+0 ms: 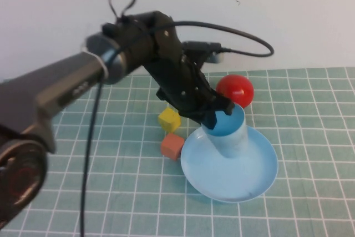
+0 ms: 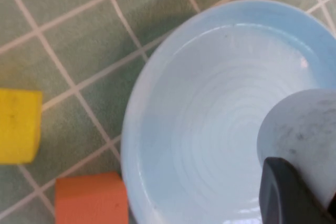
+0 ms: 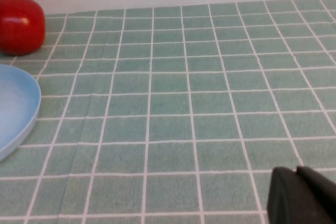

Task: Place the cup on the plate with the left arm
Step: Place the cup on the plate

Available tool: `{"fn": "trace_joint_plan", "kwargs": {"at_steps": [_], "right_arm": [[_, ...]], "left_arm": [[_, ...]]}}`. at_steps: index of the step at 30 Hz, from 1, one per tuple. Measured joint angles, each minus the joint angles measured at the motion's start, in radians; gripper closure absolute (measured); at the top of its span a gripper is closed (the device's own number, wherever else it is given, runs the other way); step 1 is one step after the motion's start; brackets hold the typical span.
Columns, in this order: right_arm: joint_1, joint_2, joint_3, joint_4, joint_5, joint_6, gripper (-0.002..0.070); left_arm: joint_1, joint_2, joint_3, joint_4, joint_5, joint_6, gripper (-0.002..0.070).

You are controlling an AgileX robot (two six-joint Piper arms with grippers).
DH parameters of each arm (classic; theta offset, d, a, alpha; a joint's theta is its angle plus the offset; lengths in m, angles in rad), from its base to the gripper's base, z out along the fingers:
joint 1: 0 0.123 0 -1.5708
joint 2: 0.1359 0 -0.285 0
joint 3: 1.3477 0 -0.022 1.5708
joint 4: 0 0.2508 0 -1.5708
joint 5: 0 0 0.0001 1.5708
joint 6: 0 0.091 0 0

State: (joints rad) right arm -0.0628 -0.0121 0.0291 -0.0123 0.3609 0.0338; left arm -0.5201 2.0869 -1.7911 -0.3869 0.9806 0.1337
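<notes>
The light blue cup is held tilted over the far part of the light blue plate. I cannot tell whether its base touches the plate. My left gripper is shut on the cup at its rim. In the left wrist view the cup's base shows over the plate, with one black finger against the cup. The right gripper is high over the mat to the right of the plate, shut and empty; it is out of the high view.
A red ball lies just behind the cup. A yellow cube and an orange cube sit left of the plate. The green grid mat covers the table. A black cable loops in front of the left arm.
</notes>
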Motion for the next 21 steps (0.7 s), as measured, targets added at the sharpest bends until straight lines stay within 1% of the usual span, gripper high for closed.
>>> {"fn": "trace_joint_plan", "kwargs": {"at_steps": [6,12,14,16,21], "right_arm": [[0.0,0.0,0.0,0.0,0.0,0.0,0.0678],[0.0,0.0,0.0,0.0,0.0,0.0,0.0678],[0.0,0.0,0.0,0.0,0.0,0.0,0.0678],[0.0,0.0,0.0,0.0,0.0,0.0,0.0678],[0.0,0.0,0.0,0.0,0.0,0.0,0.0678]], "left_arm": [[-0.014,0.131,-0.092,0.033,0.062,-0.06,0.0665],[-0.014,0.154,-0.111,0.037,0.071,-0.065,0.0664],[-0.014,0.154,-0.111,0.039,0.071,-0.059,0.0652],[-0.014,0.159,-0.115,0.041,0.079,-0.047,0.0596],[-0.014,0.172,-0.165,0.043,0.13,-0.035,0.0333]]}}
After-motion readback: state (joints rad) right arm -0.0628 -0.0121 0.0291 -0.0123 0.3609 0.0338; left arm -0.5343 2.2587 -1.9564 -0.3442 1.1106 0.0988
